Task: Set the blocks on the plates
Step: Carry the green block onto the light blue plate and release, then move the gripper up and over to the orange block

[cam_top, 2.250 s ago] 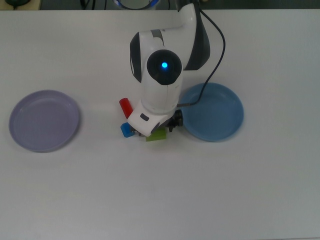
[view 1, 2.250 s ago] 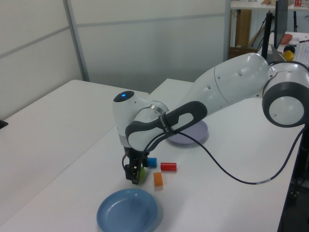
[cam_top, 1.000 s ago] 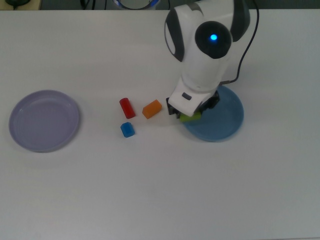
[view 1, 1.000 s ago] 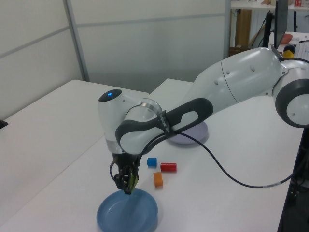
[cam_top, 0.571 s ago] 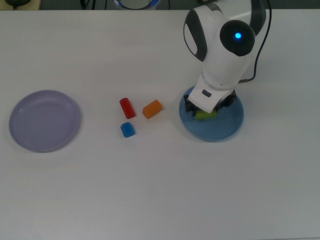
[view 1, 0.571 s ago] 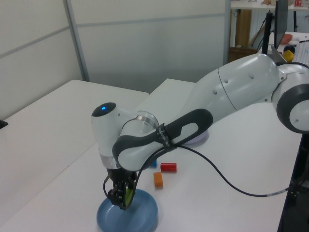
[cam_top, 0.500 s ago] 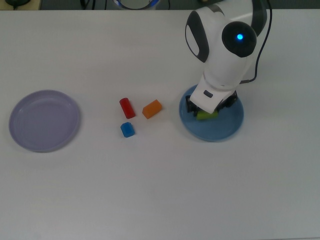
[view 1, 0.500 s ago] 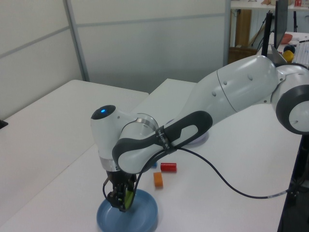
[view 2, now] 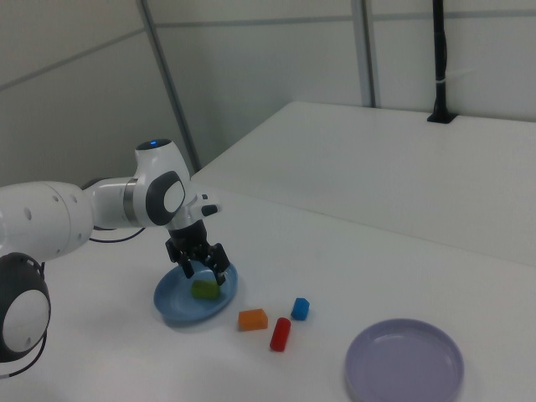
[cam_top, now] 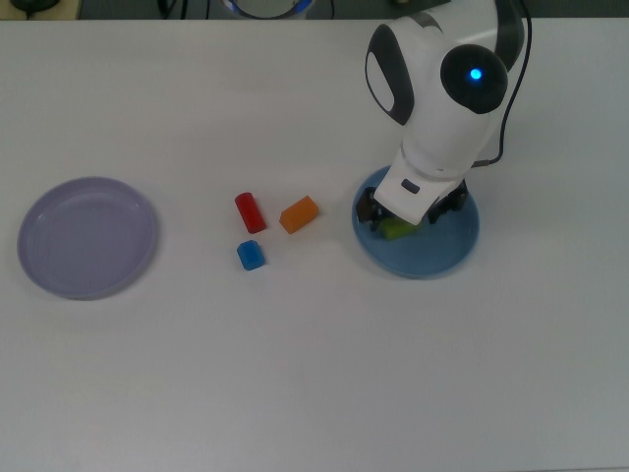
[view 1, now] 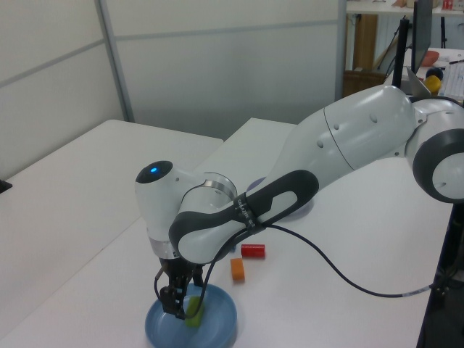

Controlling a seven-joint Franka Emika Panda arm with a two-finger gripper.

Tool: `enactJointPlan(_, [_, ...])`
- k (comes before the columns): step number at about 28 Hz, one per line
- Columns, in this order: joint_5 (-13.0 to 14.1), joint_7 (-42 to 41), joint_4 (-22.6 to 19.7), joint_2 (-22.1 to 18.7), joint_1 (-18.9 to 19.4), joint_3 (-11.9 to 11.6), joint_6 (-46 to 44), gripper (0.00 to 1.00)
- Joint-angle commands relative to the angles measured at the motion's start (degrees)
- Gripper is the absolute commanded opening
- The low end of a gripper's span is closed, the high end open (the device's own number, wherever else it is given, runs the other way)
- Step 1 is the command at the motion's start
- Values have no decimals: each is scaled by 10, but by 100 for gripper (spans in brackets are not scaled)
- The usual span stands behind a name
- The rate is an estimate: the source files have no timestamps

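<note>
Green block [view 2: 204,289] sits in the blue plate [view 2: 172,309], long axis roughly left-right in the right view. The tool [view 2: 201,266] hangs right over it, fingers spread, gripping nothing. Orange block [cam_top: 299,214], red cylinder [cam_top: 249,211] and blue piece [cam_top: 251,256] are on the surface; purple plate [cam_top: 86,237] well apart.

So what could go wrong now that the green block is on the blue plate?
The gripper sits open right around the green block, so lifting off crookedly might nudge it or tip the blue plate. The red cylinder, orange block and blue block lie close together, so grabbing one might bump another, and the red cylinder could roll.
</note>
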Motion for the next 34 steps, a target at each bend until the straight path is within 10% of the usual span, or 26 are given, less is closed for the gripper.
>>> enactJointPlan(1, [-10,23,-8,-23,0,-12,-15,100])
enactJointPlan(12, [-10,-21,-11,-24,-23,-85,-34,100])
enactJointPlan(23, [-5,-291,-21,-25,-61,-85,-72,100])
enactJointPlan(34, [-6,-386,-56,-39,-60,-81,-104,100])
